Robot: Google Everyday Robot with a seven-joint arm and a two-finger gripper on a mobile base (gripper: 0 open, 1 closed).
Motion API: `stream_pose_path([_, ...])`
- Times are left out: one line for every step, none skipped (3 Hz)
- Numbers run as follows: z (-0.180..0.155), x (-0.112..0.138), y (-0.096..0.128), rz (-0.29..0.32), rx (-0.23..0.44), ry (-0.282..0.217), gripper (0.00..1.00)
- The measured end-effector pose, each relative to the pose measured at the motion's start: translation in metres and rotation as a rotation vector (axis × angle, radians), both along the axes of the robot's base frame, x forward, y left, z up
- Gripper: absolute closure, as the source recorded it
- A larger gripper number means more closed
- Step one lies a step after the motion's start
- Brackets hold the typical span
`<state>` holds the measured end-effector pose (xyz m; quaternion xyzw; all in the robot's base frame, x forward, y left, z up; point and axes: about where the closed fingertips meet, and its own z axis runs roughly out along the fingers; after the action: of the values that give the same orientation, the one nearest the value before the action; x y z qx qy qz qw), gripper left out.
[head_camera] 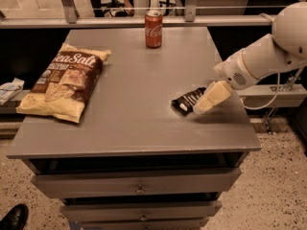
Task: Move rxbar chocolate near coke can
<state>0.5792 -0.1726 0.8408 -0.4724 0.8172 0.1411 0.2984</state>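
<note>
rxbar chocolate [187, 101]: flat black wrapper, white lettering, lying flat on right side of desk [139, 90], set diagonally, right end hidden behind pincer [201, 106]; coke can [153, 29]: red, white script, silver top, upright near desk's far edge, well apart from bar

Cream pincer [202, 106] at black rxbar chocolate [184, 101]; red coke can [153, 29].

We see a white arm [261, 56] of smooth, rounded shells, with a large dome joint at upper right and a round perforated grille [238, 79] at the wrist. A pale cable [274, 96] loops beneath. The cream, wedge-shaped gripper [205, 102] sits low over the right side of the grey cabinet top [139, 114].
</note>
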Motion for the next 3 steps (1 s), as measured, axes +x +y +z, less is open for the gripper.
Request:
stream_pose_path([-0.0064, 0.0037, 0.0044, -0.009, 0.015, 0.029, 0.23])
stream_pose_path([-0.0065, 0.0046, 0.0079, -0.011, 0.013, 0.052, 0.46])
stream_pose_path([-0.0004, 0.0036, 0.009, -0.011, 0.005, 0.064, 0.69])
